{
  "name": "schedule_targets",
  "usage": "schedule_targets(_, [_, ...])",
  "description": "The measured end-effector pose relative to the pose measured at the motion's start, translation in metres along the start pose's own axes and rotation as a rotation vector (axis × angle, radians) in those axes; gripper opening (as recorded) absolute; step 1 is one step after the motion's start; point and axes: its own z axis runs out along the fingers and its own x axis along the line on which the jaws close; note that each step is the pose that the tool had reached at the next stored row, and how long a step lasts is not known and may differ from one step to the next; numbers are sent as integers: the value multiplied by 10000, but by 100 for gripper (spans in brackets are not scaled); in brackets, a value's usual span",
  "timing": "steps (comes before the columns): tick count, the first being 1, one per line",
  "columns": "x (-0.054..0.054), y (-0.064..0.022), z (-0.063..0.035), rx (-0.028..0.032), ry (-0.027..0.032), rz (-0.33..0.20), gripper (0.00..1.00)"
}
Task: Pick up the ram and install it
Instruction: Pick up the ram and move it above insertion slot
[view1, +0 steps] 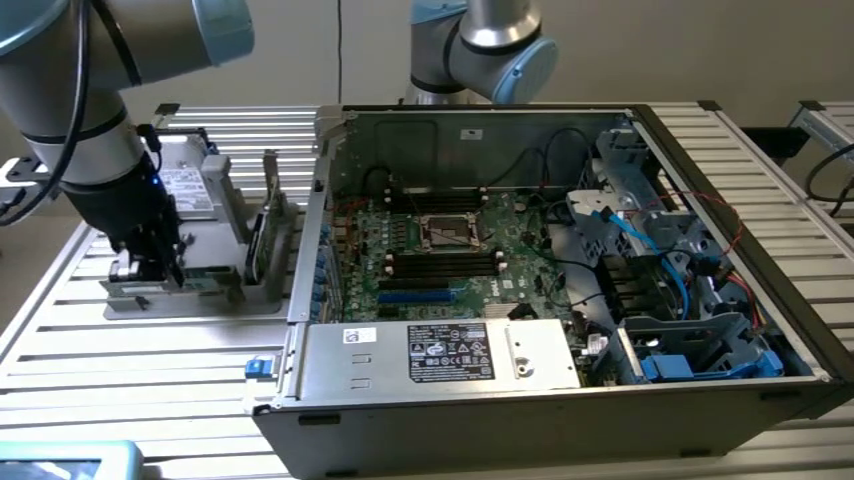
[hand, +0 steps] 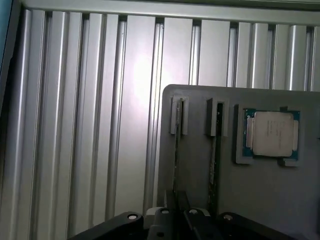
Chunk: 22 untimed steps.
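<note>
Jaws are pinching the top edge of the ram (hand: 176, 150), with the gripper (hand: 176, 202) sitting low over the grey holder (hand: 260, 200). Ram is standing edge-on in its slot there. A second stick (hand: 215, 160) is standing in the next slot, and the processor (hand: 272, 134) is lying just beside it. Holder is resting on the slatted table (hand: 100, 125), beside the open computer case (view1: 534, 250).

Exterior view high, oblique; wrist view close above shared tray (hand: 260, 195)
</note>
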Motion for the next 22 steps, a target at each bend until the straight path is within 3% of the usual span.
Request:
schedule_targets(3, [1,3,-104,-4,46,1,13])
schedule_targets(17, [8,12,-735,-8,159,5,13])
schedule_targets(22, [13,-36,-964,-8,184,5,13])
